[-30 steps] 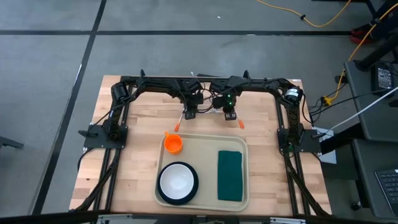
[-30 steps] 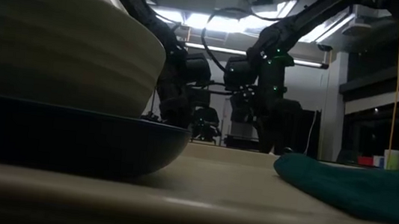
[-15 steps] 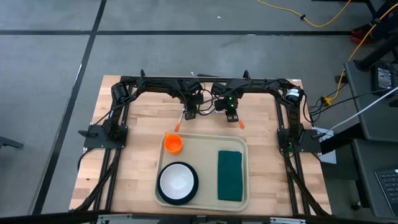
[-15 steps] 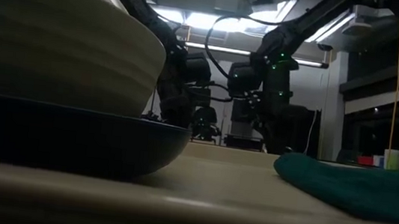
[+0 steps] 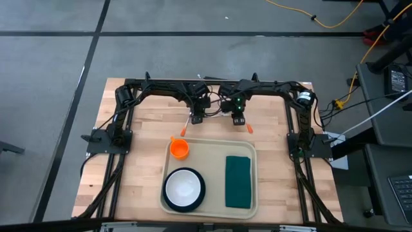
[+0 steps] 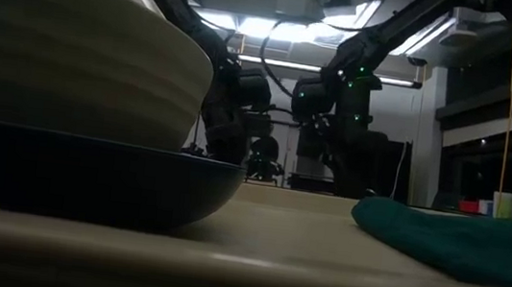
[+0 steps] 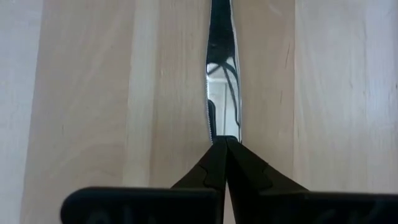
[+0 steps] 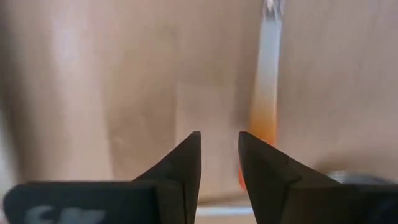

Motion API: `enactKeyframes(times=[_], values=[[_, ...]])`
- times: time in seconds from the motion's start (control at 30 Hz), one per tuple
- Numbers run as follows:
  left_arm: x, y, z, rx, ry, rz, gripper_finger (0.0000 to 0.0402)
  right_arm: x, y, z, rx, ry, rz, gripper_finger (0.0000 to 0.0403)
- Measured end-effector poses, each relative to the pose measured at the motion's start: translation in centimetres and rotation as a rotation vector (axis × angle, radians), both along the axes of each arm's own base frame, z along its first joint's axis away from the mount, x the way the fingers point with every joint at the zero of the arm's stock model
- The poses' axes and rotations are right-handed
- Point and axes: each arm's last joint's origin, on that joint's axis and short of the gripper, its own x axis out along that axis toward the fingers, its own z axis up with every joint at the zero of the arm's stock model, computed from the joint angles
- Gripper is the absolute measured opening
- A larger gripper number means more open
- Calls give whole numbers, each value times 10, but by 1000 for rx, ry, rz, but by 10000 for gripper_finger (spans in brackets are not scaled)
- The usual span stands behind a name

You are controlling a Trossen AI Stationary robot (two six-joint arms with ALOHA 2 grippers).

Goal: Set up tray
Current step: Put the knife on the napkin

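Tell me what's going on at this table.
A two-armed robot is setting up a tray, which already holds an orange cup, a bowl on a plate and a napkin. Behind it, the left gripper is shut on a knife, while the right gripper, jaws apart, hovers beside an orange-handled utensil.

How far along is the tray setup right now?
Done: the tray already holds the orange cup, the bowl on its plate, and the green napkin. In hand: the left gripper is shut on a knife lying on the wood; the right gripper hangs open beside an orange-handled utensil. Left: both utensils are off the tray, just beyond its far edge.
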Motion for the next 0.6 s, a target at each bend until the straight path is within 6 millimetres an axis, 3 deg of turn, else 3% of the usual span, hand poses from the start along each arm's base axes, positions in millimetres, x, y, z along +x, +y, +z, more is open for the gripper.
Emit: enactKeyframes(times=[0.13, 0.4, 0.6], values=[[0, 0, 0, 2, 1, 2, 1, 3, 4, 10, -8, -40, 13, 113], [0, -2, 0, 6, 14, 11, 2, 6, 12, 11, -17, -43, 32, 113], [-2, -12, 11, 3, 45, -9, 1, 6, 12, 11, -15, -37, 17, 113]])
